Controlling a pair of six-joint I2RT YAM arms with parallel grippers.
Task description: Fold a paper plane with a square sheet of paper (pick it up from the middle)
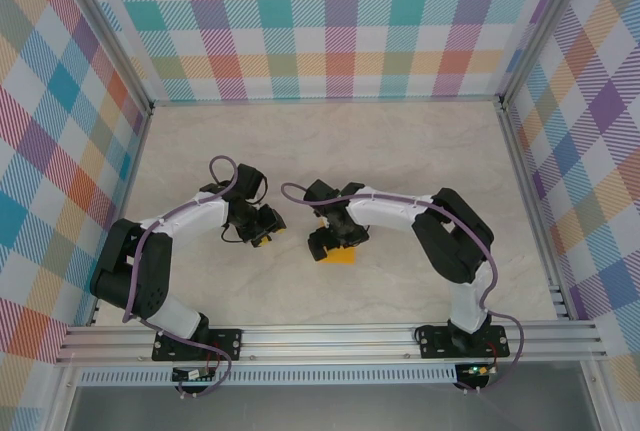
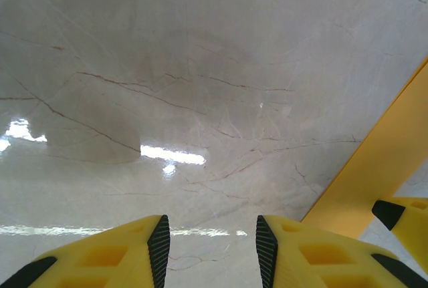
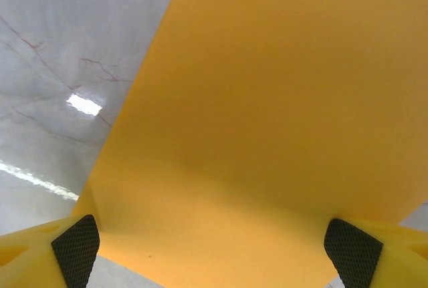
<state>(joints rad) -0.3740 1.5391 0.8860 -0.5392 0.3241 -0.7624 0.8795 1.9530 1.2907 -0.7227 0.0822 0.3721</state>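
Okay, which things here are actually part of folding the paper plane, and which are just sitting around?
For the job:
- orange-yellow paper sheet, flat on the table
- right pincer, open above the sheet
- left pincer, open beside it

Just surroundings:
- marble-look table
- plaid walls
- aluminium frame

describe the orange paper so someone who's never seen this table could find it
Start at the pale marble table walled in by plaid panels. Near its middle, the sheet of paper lies under the open right gripper. It is the one flat, plain orange-yellow thing there, unlike the bulky black and white arms.
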